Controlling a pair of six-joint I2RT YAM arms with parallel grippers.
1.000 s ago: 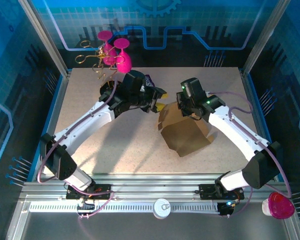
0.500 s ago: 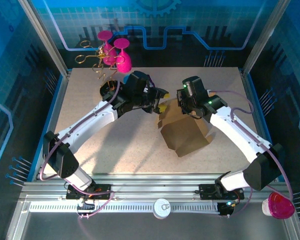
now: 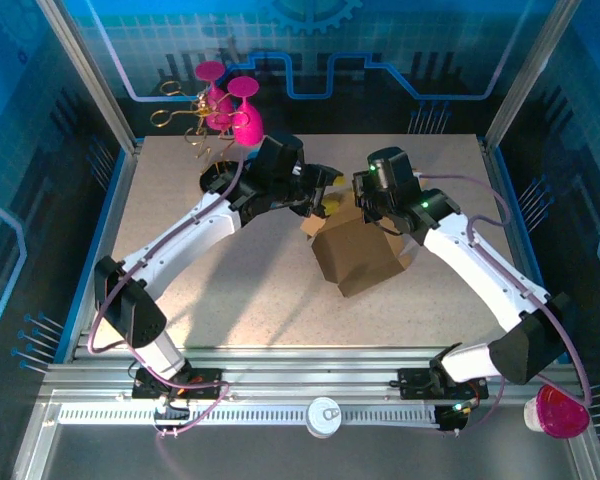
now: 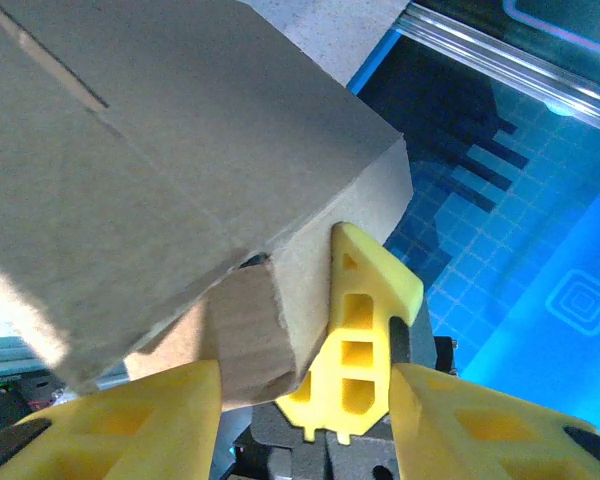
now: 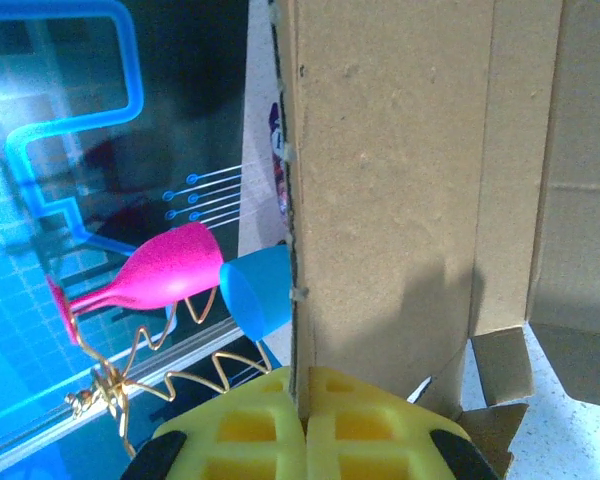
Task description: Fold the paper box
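Paper box (image 3: pixel 365 255) is held up off the tabletop (image 3: pixel 230 290) right of centre, skewed, with your two claws at its far edge. Right claw (image 5: pixel 302 388) is clamped on the edge of one cardboard wall, with the panel pinched between its fingers. Left claw (image 3: pixel 329 190) has its fingers apart at the box's far-left corner. A corner flap pokes between them; can't tell if it touches. From above, the right wrist hides that grip. Both wrist views crop the box.

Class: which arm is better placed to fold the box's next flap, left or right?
Left, probably. The left gripper is open around a small flap of the box; the right gripper is shut on a box wall, holding it steady.
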